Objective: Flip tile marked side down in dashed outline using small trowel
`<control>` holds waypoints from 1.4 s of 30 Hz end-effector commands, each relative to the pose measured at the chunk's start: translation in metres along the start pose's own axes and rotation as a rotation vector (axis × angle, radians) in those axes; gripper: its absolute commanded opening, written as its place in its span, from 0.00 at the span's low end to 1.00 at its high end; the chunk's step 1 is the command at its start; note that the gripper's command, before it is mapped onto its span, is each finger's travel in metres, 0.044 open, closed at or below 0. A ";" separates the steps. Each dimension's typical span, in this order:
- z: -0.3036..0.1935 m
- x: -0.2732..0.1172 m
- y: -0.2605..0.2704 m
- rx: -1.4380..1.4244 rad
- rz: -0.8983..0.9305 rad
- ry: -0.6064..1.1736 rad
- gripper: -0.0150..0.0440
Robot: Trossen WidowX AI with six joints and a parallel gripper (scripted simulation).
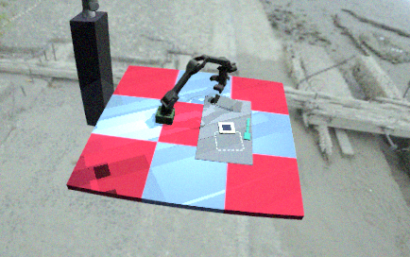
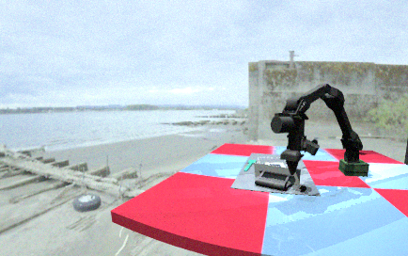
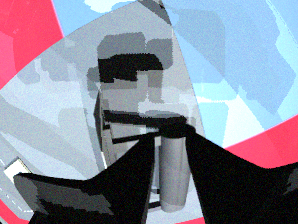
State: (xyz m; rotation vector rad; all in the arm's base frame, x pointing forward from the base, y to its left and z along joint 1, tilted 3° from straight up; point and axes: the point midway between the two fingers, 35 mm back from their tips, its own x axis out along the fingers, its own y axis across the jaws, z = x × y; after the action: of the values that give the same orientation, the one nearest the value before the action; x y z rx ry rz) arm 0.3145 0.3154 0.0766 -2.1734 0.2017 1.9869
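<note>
The tile [image 1: 227, 128] [image 3: 18, 168] lies flat on the grey mat [image 1: 207, 150] [image 2: 242, 184], its dark square facing up, next to the dashed outline [image 1: 231, 150]. A grey tool [image 1: 230, 104] [image 2: 270, 183] [image 3: 174, 175], apparently the trowel, rests near the mat's far end in the top view. It has a cylindrical handle joined to a flat plate. My gripper [image 2: 293, 175] [image 3: 170, 137] is slightly open, pointing down at one end of the tool. The handle shows between the fingertips in the wrist view; contact cannot be told. The fingers hide part of the tool.
A teal flat tool [image 1: 247, 129] [image 2: 250, 164] with a narrow shaft and wider end lies along the mat's edge, beside the tile. The arm's green base [image 1: 164, 116] [image 2: 353, 168] stands on the checkered table [image 1: 264, 189]. A tall dark pillar [image 1: 92, 68] stands behind the table's corner.
</note>
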 end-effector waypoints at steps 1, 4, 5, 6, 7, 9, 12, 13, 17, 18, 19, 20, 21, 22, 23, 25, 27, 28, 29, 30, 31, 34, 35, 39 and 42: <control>0.000 0.002 0.006 -0.002 0.000 -0.003 0.42; 0.001 0.004 0.010 -0.002 0.000 -0.003 0.42; 0.001 0.004 0.010 -0.002 0.000 -0.003 0.42; 0.001 0.004 0.010 -0.002 0.000 -0.003 0.42; 0.000 0.004 0.011 -0.002 0.000 -0.003 0.42; 0.000 0.004 0.014 -0.002 0.001 -0.003 0.42; 0.000 0.004 0.019 -0.002 0.001 -0.003 0.42; 0.000 0.004 0.022 -0.002 0.001 -0.003 0.42; 0.000 0.005 0.031 -0.002 0.002 -0.003 0.42; 0.000 0.005 0.033 -0.002 0.002 -0.003 0.42; 0.000 0.005 0.035 -0.002 0.003 -0.003 0.42; 0.000 0.005 0.038 -0.002 0.003 -0.003 0.42; 0.000 0.005 0.040 -0.002 0.003 -0.003 0.42; 0.000 0.005 0.041 -0.002 0.003 -0.003 0.42; 0.000 0.005 0.043 -0.002 0.003 -0.003 0.42; 0.000 0.005 0.047 -0.002 0.004 -0.003 0.42; 0.000 0.005 0.050 -0.002 0.004 -0.003 0.42; 0.000 0.005 0.052 -0.002 0.004 -0.003 0.42; 0.000 0.005 0.054 -0.002 0.005 -0.003 0.42; 0.000 0.005 0.056 -0.002 0.005 -0.003 0.42; 0.000 0.005 0.058 -0.002 0.005 -0.003 0.42; 0.000 0.005 0.063 -0.002 0.005 -0.003 0.42; 0.000 0.005 0.065 -0.002 0.006 -0.003 0.42; 0.000 0.005 0.073 -0.002 0.007 -0.003 0.42; 0.000 0.006 0.080 -0.003 0.007 -0.003 0.42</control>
State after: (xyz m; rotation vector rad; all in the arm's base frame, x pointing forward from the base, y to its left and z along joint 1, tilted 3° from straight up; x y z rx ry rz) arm 0.2990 0.2453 0.0679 -2.1749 0.2033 1.9902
